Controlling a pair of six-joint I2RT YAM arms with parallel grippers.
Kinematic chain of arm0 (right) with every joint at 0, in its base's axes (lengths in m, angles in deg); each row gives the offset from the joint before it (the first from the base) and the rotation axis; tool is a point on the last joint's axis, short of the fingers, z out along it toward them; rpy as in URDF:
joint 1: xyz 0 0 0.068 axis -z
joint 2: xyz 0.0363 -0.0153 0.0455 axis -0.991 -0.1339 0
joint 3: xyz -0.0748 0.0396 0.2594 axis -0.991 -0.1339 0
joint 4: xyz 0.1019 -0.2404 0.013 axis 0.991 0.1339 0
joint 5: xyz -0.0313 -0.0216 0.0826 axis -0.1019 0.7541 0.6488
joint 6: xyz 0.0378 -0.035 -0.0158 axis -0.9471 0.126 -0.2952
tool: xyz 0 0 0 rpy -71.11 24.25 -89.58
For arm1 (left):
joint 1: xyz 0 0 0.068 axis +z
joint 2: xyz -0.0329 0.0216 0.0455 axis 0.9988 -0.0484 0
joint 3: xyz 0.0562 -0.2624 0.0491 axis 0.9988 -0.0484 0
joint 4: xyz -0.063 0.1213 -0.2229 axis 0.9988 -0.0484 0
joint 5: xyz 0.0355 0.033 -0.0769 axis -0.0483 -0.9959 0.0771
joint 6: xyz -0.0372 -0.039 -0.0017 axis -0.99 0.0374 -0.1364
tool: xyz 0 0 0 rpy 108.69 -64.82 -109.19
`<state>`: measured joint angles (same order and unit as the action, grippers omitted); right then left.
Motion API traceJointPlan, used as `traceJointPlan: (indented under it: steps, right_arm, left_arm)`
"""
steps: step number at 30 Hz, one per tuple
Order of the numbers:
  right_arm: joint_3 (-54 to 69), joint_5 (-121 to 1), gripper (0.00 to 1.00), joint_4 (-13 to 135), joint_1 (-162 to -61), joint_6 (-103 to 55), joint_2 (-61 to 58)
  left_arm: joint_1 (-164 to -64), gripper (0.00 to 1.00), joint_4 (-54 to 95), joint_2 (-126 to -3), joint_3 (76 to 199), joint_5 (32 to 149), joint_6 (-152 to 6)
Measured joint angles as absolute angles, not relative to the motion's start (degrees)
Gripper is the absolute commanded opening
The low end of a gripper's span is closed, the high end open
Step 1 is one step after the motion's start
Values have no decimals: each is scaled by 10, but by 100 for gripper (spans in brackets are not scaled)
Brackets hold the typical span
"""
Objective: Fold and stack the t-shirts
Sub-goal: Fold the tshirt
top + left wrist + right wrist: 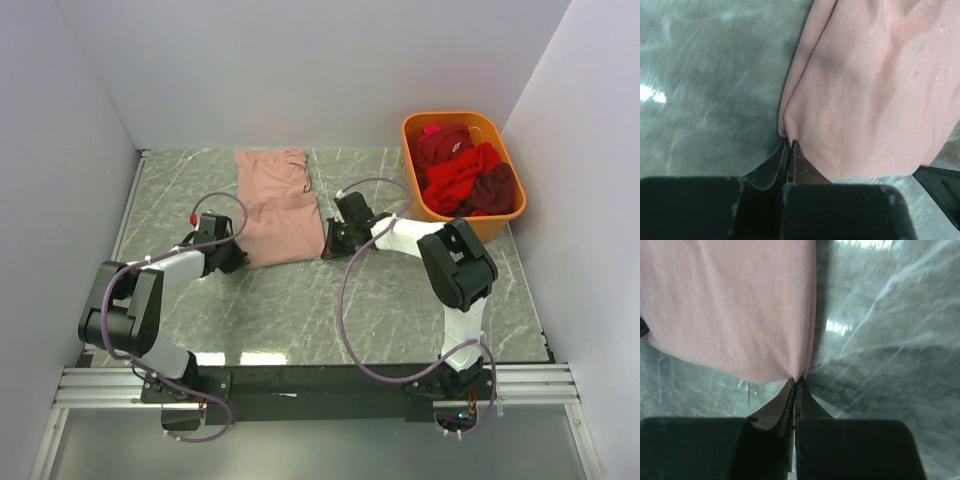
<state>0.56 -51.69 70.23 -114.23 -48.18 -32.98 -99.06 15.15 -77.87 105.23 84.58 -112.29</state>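
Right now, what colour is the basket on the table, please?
The basket is orange, clearest in the top external view.

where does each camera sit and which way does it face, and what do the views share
Top external: above and behind the arm bases, looking down over the table; shows the left arm, the right arm, the pink t-shirt and the orange basket.
Left wrist: on the left arm, looking along the left claw, shut on the shirt's near left corner.
Right wrist: on the right arm, looking along the right claw, shut on the near right corner.
Shared: all three show the pink t-shirt on the table.
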Motion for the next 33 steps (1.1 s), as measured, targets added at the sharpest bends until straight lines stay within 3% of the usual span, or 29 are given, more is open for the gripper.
traceJointPlan:
  steps: [7, 18, 24, 33]
  right_arm:
    - [-114, -522, 0, 689, -1161, -493, -234]
    - [-280, -535, 0, 728, -1221, -553, 28]
    - [-226, -571, 0, 743, -1216, -548, 105]
    - [-41, -588, 0, 760, -1159, -502, -2]
  left_arm:
    - [-1048, 1, 85, -690, 996, 818, -1147]
    - [-1176, 1, -94, -423, 929, 802, -1249]
    - [-1176, 1, -144, -389, 987, 772, -1257]
    - [-1124, 1, -131, -490, 1152, 713, -1208]
